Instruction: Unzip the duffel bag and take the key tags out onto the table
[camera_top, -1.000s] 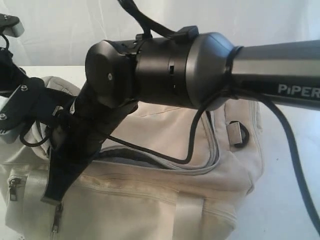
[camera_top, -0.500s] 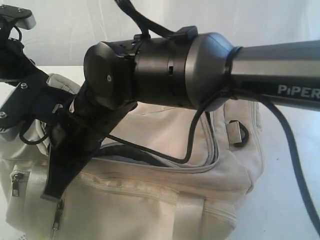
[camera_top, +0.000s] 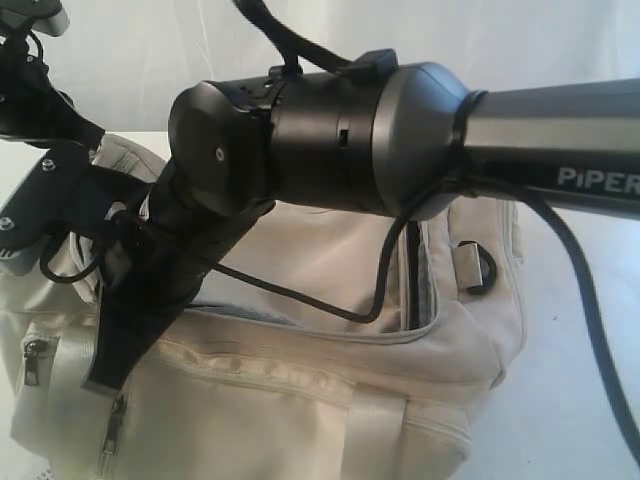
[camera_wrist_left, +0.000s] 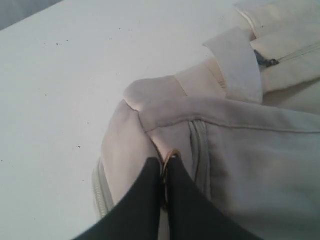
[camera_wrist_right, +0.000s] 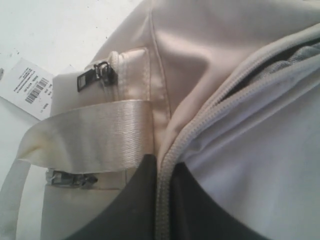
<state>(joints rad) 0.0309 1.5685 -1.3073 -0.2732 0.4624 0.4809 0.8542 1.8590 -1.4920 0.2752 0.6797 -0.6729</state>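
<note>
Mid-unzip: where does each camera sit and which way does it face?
Exterior: low and close, facing the duffel bag side-on, on the table; right arm's joint fills the foreground, left arm at the edge.
Left wrist: above the bag's end, looking down past the left gripper, shut on a metal ring.
Right wrist: close over the zipper piping, pinched in the right gripper.
Shared: exterior and right wrist both show that piping, parted.
</note>
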